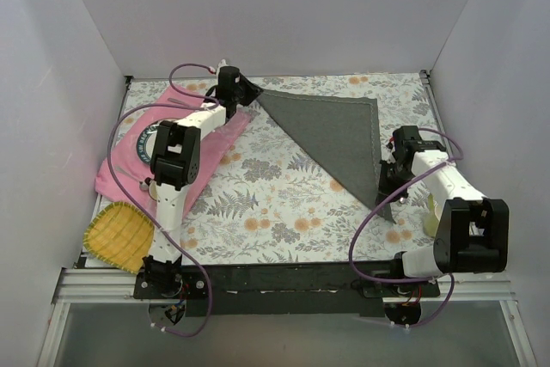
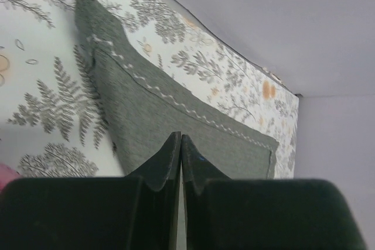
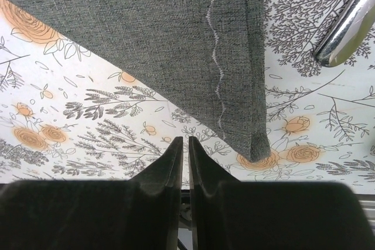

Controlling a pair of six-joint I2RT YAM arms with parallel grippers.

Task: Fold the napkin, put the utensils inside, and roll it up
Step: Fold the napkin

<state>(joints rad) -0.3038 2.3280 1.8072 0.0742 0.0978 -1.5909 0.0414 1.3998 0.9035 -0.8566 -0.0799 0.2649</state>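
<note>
Now charcoal napkin (image 1: 331, 135) folded triangular, pale wavy hem stitching, lying flat

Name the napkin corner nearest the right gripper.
The near tip of the napkin, just to the right of the right gripper; the other two lie along the far side.

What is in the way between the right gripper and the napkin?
Nothing visible. The right gripper hangs shut just beside the near tip of the napkin, with only bare flowered tablecloth between them.
</note>
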